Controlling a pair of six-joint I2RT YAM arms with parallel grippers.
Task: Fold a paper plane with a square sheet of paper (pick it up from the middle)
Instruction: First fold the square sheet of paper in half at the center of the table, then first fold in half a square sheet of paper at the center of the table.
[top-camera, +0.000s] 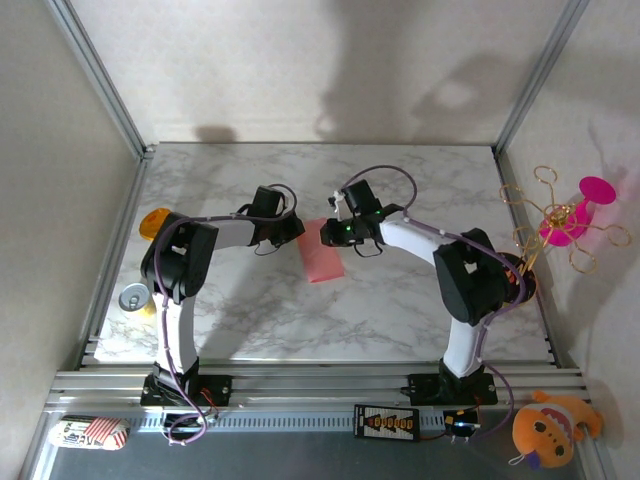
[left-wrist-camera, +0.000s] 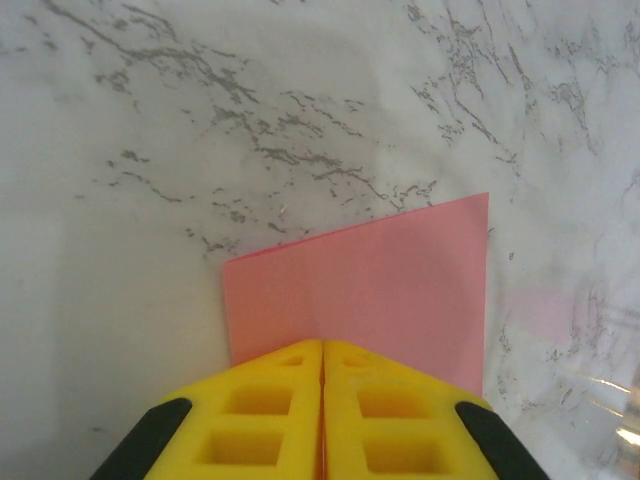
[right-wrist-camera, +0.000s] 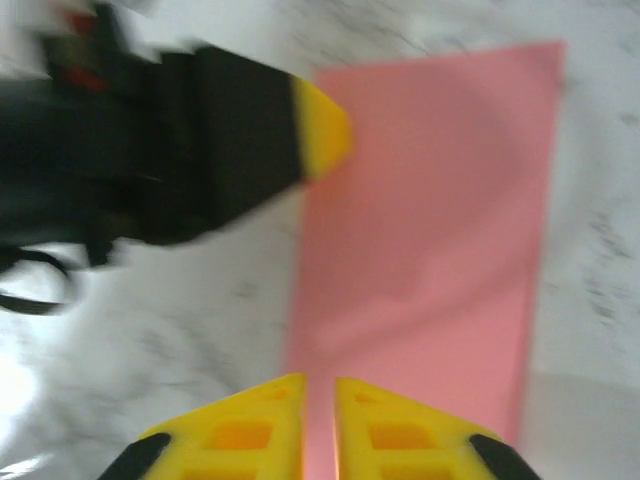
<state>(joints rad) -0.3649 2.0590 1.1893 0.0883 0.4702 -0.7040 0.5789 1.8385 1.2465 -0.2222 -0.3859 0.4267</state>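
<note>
Behind left fingers (left-wrist-camera: 265, 410), near edge of square sheet (left-wrist-camera: 390, 290) hidden

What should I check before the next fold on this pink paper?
1. Paper folded to a rectangle, lying on the table: ok.
2. Left gripper jaws shut, at the paper's edge: ok.
3. Left gripper really pinching the paper: cannot tell.
4. Right gripper over the paper, jaws a slit apart: ok.
5. Folded edges lined up: cannot tell, right wrist view blurred.
6. Can well apart from the paper: ok.
</note>
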